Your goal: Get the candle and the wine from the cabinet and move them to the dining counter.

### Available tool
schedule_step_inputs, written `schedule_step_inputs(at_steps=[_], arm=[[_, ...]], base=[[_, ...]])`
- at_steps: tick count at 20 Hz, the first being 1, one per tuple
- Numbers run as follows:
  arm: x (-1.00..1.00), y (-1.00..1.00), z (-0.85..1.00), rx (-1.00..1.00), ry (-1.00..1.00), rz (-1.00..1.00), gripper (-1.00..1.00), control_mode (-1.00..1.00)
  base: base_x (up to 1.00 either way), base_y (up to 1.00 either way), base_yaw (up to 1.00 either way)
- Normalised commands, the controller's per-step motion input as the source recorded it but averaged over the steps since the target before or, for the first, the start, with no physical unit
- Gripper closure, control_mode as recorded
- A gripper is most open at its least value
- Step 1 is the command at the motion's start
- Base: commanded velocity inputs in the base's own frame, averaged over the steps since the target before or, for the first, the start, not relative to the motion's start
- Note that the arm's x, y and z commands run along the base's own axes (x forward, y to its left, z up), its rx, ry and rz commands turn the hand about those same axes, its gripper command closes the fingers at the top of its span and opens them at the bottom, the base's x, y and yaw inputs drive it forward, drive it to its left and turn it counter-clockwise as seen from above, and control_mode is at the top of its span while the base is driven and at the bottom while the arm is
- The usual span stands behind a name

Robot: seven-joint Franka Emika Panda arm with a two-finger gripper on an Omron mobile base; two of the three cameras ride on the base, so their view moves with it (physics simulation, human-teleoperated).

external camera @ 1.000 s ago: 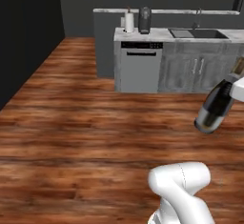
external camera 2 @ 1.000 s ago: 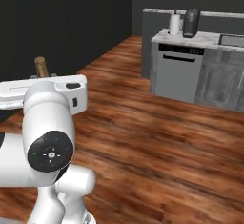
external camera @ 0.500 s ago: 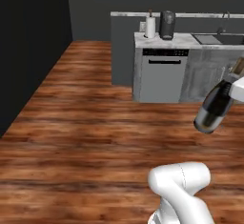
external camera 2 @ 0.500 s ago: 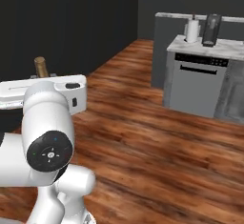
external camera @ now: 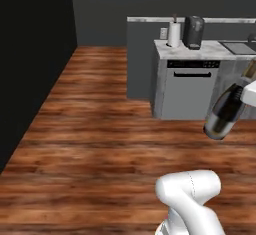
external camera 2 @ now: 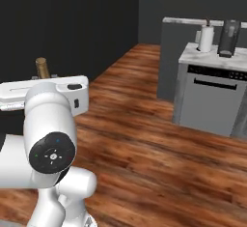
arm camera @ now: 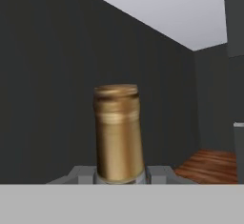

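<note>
My gripper (arm camera: 119,175) is shut on the wine (arm camera: 117,132), whose gold-foil neck stands up between the fingers in the hand view. In the left base view the dark glass bottle (external camera: 225,113) hangs tilted at the right edge, above the wooden floor, with the hand (external camera: 250,91) just behind it. In the right base view the gold neck (external camera 2: 42,67) pokes up above the white hand (external camera 2: 48,93). A high pale marble slab on a grey base, the dining counter (external camera: 147,20), runs at the back. The candle and the cabinet are out of view.
A lower marble worktop (external camera: 200,49) with a dishwasher front (external camera: 192,89) stands ahead on the right, carrying a paper towel roll (external camera: 174,34) and a dark coffee machine (external camera: 193,32). A dark wall (external camera: 30,54) runs along the left. Wooden floor (external camera: 100,139) lies open ahead.
The whole picture has shifted: the base has moved, so the worktop and dishwasher have slid to the right in both base views. The bottle stays gripped in the same pose.
</note>
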Motion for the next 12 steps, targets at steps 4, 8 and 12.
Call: schedule_step_inputs(at_steps=[4, 8, 12], arm=[[0.0, 0.0, 0.0, 0.0, 0.0, 0.0, 1.0, 1.0], [0.0, 0.0, 0.0, 0.0, 0.0, 0.0, 1.0, 1.0], [0.0, 0.0, 0.0, 0.0, 0.0, 0.0, 1.0, 1.0]], base=[[0.99, 0.52, -0.11], [0.99, 0.51, -0.13], [1.0, 0.48, -0.15]])
